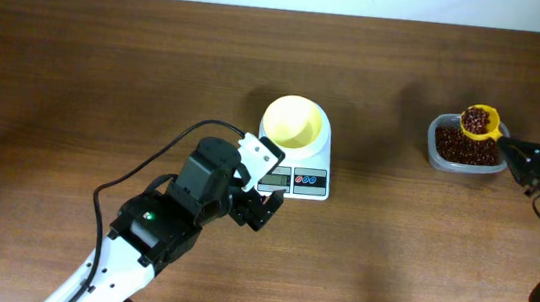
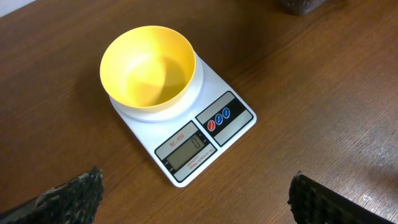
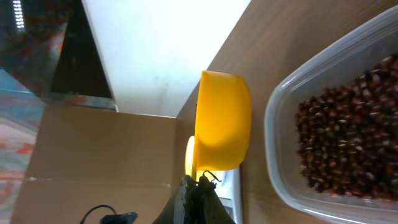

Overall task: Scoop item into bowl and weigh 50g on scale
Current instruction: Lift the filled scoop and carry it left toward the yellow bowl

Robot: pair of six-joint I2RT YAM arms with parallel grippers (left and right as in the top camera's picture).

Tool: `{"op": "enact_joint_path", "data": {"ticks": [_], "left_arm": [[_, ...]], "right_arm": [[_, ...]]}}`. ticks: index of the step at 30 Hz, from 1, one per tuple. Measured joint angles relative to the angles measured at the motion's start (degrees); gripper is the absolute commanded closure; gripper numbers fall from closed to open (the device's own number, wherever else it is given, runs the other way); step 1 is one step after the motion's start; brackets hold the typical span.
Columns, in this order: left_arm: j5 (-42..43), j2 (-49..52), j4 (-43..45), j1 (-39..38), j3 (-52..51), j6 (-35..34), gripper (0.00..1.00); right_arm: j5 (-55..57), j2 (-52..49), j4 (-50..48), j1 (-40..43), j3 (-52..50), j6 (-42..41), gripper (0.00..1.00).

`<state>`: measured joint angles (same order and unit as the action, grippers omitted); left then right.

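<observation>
The pale yellow bowl [image 1: 293, 121] stands empty on the white scale [image 1: 321, 166] at mid table. In the left wrist view the bowl [image 2: 148, 68] and the scale [image 2: 186, 149] lie just ahead of my left gripper [image 2: 199, 202], which is open and empty. In the overhead view the left gripper [image 1: 262, 209] sits by the scale's front left corner. My right gripper [image 1: 511, 149] is shut on the handle of a yellow scoop [image 1: 479, 122] filled with red-brown beans. It holds the scoop above the beans [image 1: 460, 146] in the tub. The scoop [image 3: 224, 121] and the beans [image 3: 351, 130] also show in the right wrist view, above the right gripper [image 3: 198, 185].
A clear plastic tub [image 1: 434, 160] holding the beans stands at the right of the table; its rim [image 3: 280, 155] shows in the right wrist view. A black cable [image 1: 147, 173] loops by the left arm. Bare wood lies between the scale and the tub.
</observation>
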<state>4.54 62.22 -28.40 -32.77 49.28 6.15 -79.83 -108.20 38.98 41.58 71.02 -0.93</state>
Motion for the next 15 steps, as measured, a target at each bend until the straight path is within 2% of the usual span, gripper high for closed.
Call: {"op": "enact_joint_path", "data": {"ticks": [15], "left_arm": [[0.00,0.04,0.00,0.00,0.00,0.00,0.01]], "right_arm": [[-1.22,-0.02,-0.26,-20.37,0.00,-0.37,0.96]]}}
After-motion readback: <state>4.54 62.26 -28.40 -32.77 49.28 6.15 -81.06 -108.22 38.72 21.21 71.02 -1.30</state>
